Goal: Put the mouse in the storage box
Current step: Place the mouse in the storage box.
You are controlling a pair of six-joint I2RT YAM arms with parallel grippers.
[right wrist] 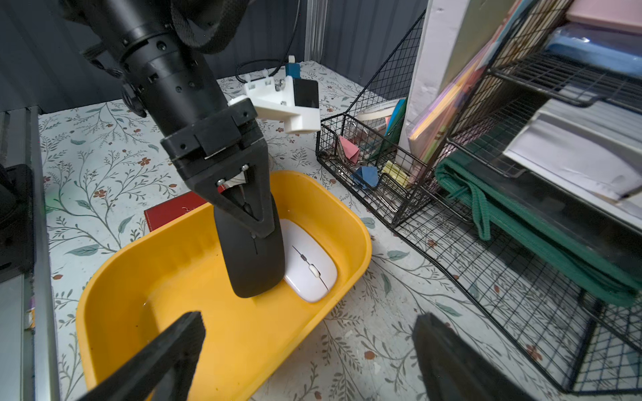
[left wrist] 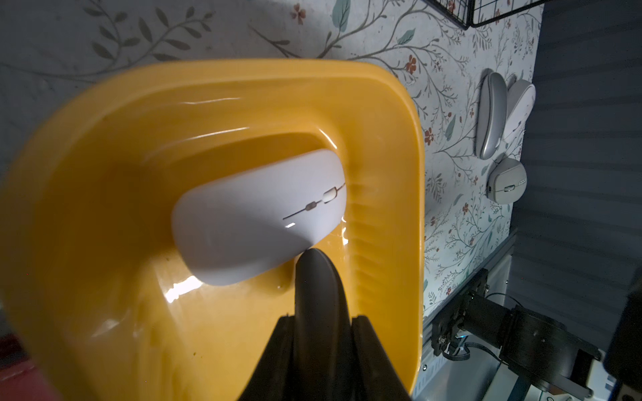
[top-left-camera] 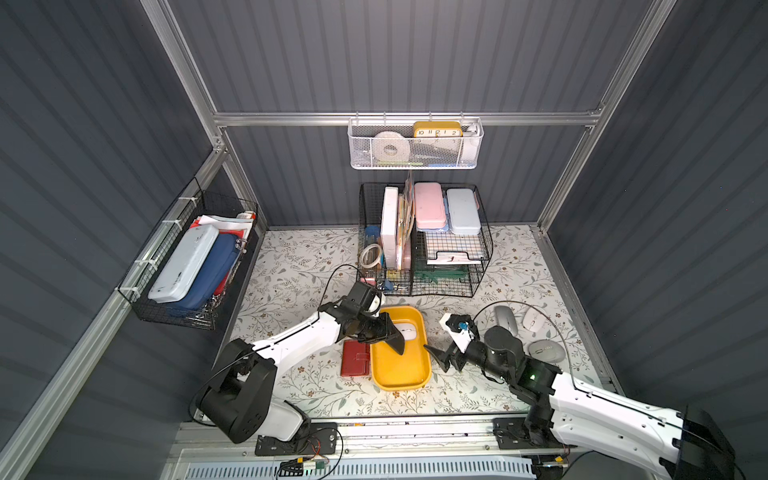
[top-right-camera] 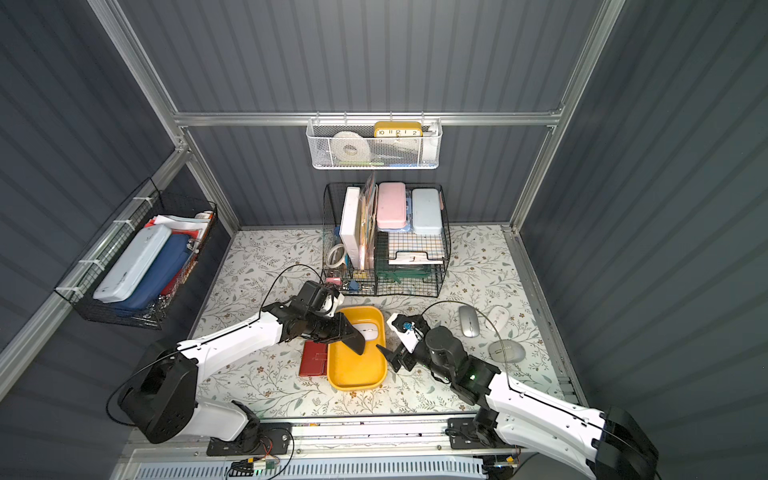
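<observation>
Black mouse (right wrist: 255,264): on edge, within the storage box (right wrist: 243,333), beside a white mouse (right wrist: 309,267) lying flat there.
My left pincer (right wrist: 260,225): clamped on the black mouse.
My right pincer (top-left-camera: 436,357): jaws wide, empty, just beside the storage box.

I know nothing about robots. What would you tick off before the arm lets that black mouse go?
1. Black mouse over the storage box: ok.
2. Left fingers shut on it: ok.
3. Space beside the white mouse: ok.
4. Black mouse lying flat: not ok, it stands on end.
5. Resting on the box floor: cannot tell.
6. Right fingers open, clear of both mice: ok.
</observation>
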